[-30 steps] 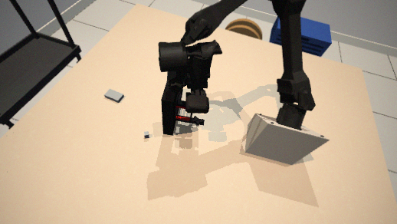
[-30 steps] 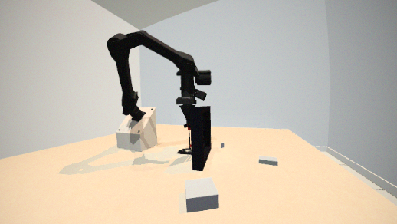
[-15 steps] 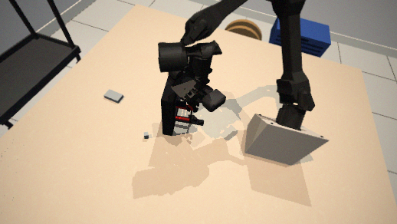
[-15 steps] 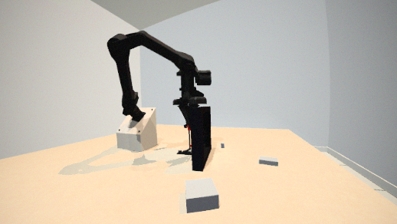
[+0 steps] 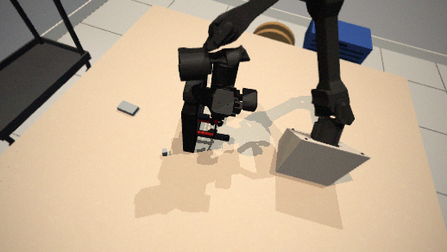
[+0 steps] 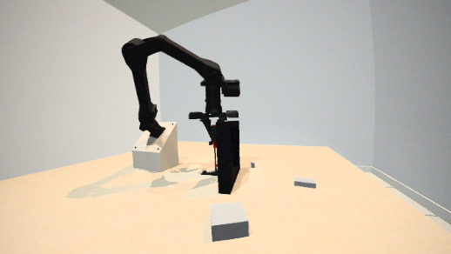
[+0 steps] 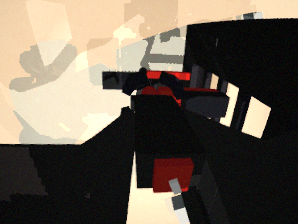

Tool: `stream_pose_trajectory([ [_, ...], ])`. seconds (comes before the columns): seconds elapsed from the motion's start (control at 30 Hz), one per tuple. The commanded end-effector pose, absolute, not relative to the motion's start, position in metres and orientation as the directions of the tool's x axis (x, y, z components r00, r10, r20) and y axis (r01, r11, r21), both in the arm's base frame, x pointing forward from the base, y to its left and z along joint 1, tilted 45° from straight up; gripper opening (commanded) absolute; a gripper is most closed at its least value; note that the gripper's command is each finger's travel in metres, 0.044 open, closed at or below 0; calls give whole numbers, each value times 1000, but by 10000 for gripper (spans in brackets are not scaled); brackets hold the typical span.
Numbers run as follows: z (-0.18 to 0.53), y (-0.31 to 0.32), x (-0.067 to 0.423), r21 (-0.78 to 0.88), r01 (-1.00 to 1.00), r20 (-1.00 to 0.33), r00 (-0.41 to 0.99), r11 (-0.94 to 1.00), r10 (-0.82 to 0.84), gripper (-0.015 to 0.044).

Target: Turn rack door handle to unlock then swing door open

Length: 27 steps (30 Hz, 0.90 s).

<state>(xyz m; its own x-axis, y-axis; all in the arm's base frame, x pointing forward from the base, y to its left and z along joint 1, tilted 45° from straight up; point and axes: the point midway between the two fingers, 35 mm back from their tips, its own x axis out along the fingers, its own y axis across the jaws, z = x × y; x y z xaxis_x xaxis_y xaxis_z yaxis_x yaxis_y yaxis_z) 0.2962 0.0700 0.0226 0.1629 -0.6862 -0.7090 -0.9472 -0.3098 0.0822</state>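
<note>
The black rack frame [image 5: 188,129] [image 6: 226,165] stands upright on the table. The door's dark bars [image 7: 243,112] show at the right in the wrist view, with light gaps between them. How far the door stands open I cannot tell. A red bar [image 5: 205,133] [image 7: 172,75] with a black end sticks out from the rack's side near the table. My gripper [image 5: 217,122] [image 6: 212,140] [image 7: 156,116] points down beside the rack and is shut on the upright handle, a black block with a red end [image 7: 172,175]. The handle's exact turn is unclear; the fingers partly hide it.
A flat grey block [image 5: 128,108] [image 6: 305,183] and a tiny block [image 5: 164,152] [image 6: 252,164] lie beyond the rack's far side from the arm's base. A larger grey block [image 6: 229,217] lies near the exterior camera. The arm's grey wedge base [image 5: 319,161] [image 6: 148,160] stands across from the rack.
</note>
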Motion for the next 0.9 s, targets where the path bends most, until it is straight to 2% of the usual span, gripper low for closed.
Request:
stream_pose_trajectory([
  [0.0, 23, 70, 296, 206, -882, -707, 165, -423, -688, 22],
  [0.1, 23, 70, 296, 282, -826, -707, 165, -488, -688, 22],
  [0.43, 23, 70, 296, 287, -822, -707, 165, -492, -688, 22],
  [0.77, 23, 70, 296, 287, -822, -707, 165, -492, -688, 284],
  [0.87, 23, 70, 296, 266, -839, -707, 165, -474, -688, 294],
])
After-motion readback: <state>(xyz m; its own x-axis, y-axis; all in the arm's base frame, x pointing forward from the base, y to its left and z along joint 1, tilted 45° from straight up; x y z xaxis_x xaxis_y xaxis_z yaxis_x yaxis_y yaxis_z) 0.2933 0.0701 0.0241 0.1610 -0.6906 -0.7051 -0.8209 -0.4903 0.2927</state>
